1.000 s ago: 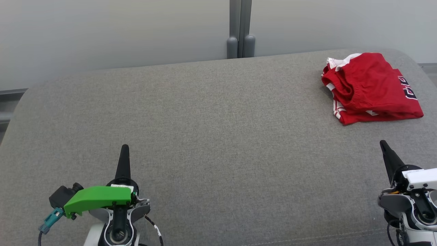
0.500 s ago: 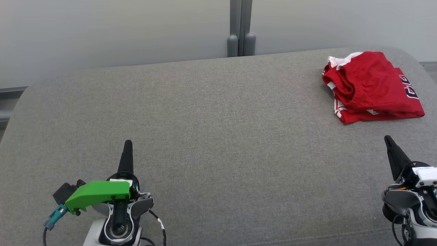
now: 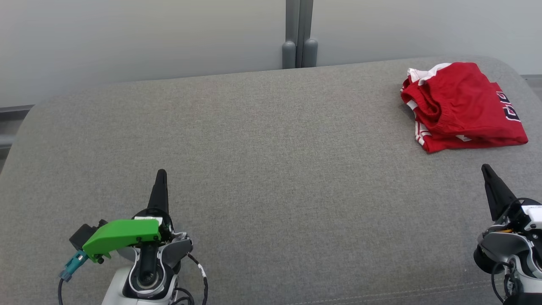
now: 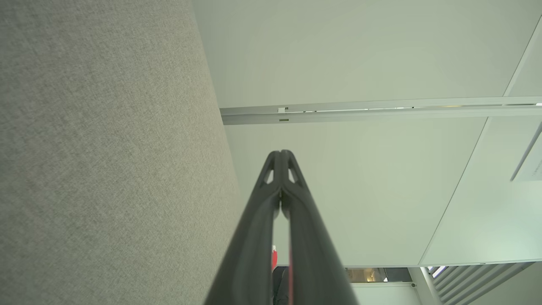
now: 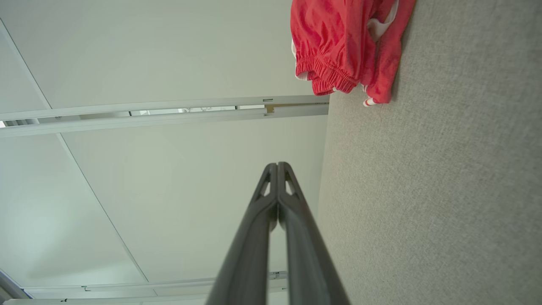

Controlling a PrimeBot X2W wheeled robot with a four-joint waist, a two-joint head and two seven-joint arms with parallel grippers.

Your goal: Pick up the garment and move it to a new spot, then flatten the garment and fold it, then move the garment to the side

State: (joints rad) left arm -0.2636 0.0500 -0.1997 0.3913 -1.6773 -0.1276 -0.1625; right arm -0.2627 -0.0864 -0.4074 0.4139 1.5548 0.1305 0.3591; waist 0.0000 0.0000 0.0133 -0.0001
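A: where's the garment (image 3: 461,106)?
B: far right of the grey padded top (image 3: 262,161), folded packet, elastic waistband (image 3: 424,106) facing centre. right gripper (image 3: 488,173) near it, not touching; left gripper (image 3: 161,180) well apart. both pressed together, holding nothing
A: handling?
B: looks light, limp, will sag and drag (thin sports fabric, my guess). I'd pinch the waistband hem, thickest edge, least slip
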